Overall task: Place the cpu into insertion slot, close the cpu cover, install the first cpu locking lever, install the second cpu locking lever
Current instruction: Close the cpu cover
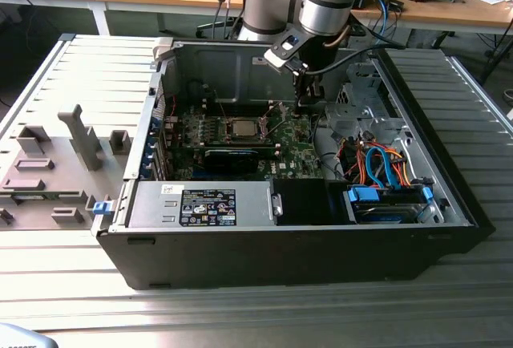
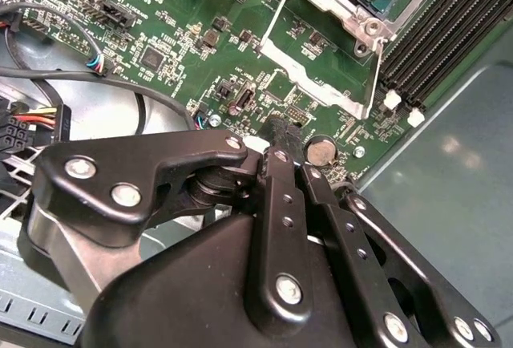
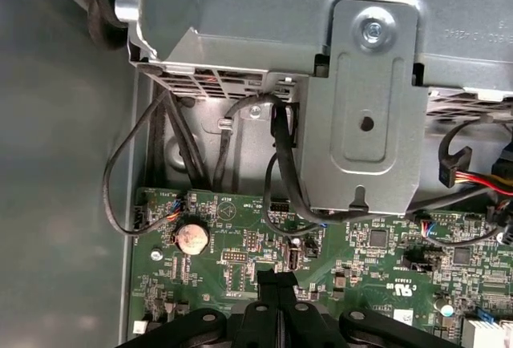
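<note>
Pincer point(image 2: 282, 130) of matte black metal, tips pressed together, hangs over green board point(image 2: 160, 27) near silver cpu cover point(image 2: 317, 82).

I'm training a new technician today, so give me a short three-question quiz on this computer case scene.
1. True or false: the tool holds the cpu.
2. The tool is: A wide open, B shut, C gripping a cable.
3. In the exterior view, which side of the cpu is the tool on?
Key: 1 false, it lies in the insertion slot; 2 B; 3 the exterior view's right.
</note>
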`<state>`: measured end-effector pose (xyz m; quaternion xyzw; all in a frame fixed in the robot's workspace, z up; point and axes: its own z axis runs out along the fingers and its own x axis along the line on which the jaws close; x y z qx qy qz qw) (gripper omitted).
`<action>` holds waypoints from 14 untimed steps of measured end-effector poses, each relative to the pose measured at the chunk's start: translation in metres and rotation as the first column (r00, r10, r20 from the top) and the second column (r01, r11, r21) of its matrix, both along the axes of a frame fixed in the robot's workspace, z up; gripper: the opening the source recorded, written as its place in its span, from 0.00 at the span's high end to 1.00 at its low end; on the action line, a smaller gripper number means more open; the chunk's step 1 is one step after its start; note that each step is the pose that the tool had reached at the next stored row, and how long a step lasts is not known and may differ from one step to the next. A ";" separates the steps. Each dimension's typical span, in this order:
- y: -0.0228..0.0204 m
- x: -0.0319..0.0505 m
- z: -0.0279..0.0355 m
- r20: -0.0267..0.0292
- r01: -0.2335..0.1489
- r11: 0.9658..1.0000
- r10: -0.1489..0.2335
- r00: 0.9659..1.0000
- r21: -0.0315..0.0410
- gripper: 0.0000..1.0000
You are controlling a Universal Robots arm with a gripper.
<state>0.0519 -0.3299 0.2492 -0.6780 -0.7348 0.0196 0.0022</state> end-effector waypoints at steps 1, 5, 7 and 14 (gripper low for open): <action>0.0000 0.0000 -0.0005 0.000 0.000 1.000 0.000 1.000 0.000 0.89; 0.0000 -0.0003 -0.0021 0.000 0.000 1.000 0.000 1.000 0.000 0.89; -0.0001 -0.0007 -0.0026 0.000 0.000 1.000 0.000 1.000 0.000 0.89; 0.0000 -0.0028 -0.0030 0.000 0.000 1.000 0.000 1.000 0.000 0.89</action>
